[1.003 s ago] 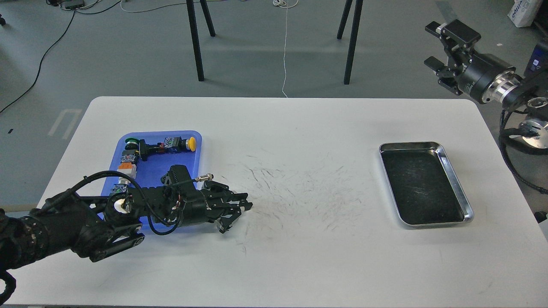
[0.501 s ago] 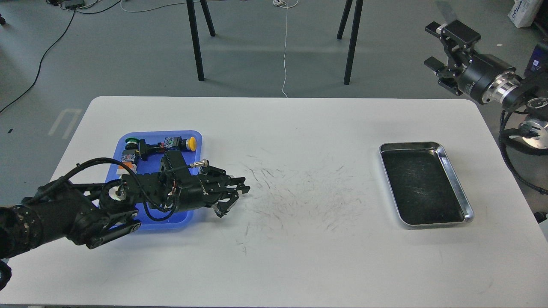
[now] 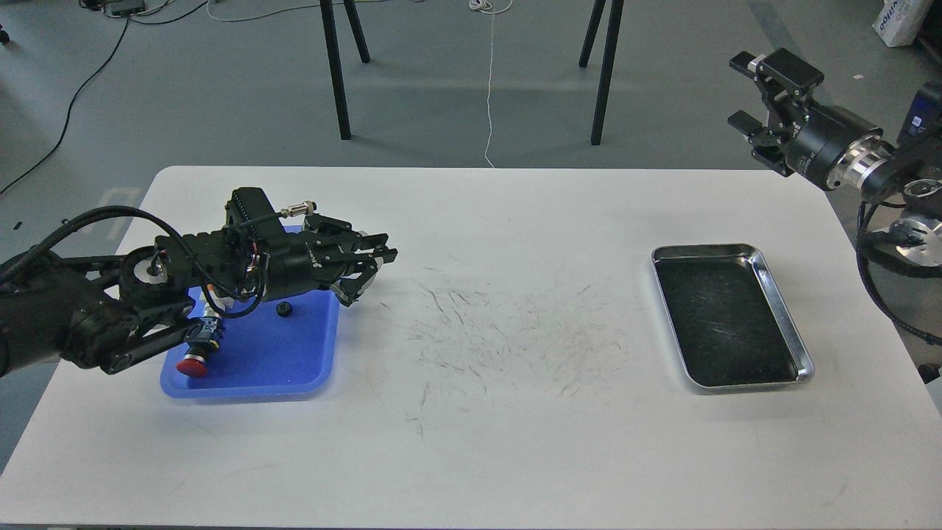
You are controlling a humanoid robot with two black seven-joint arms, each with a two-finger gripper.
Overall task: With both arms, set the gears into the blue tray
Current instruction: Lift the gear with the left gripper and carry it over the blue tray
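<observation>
My left gripper [image 3: 366, 266] has lifted up and back off the blue tray [image 3: 294, 361], jaws spread and empty, leaving a gear [image 3: 283, 310] inside, so that drop looks done.

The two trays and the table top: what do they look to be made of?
The blue tray looks like moulded plastic: uniform saturated colour, rounded corners, soft matte sheen. The silver tray looks like polished sheet metal, with a bright mirror-like rim; its inside is dark and scuffed, perhaps a liner. The table looks like white laminate, smooth and matte, marked with fine dark scratches in the middle.
</observation>
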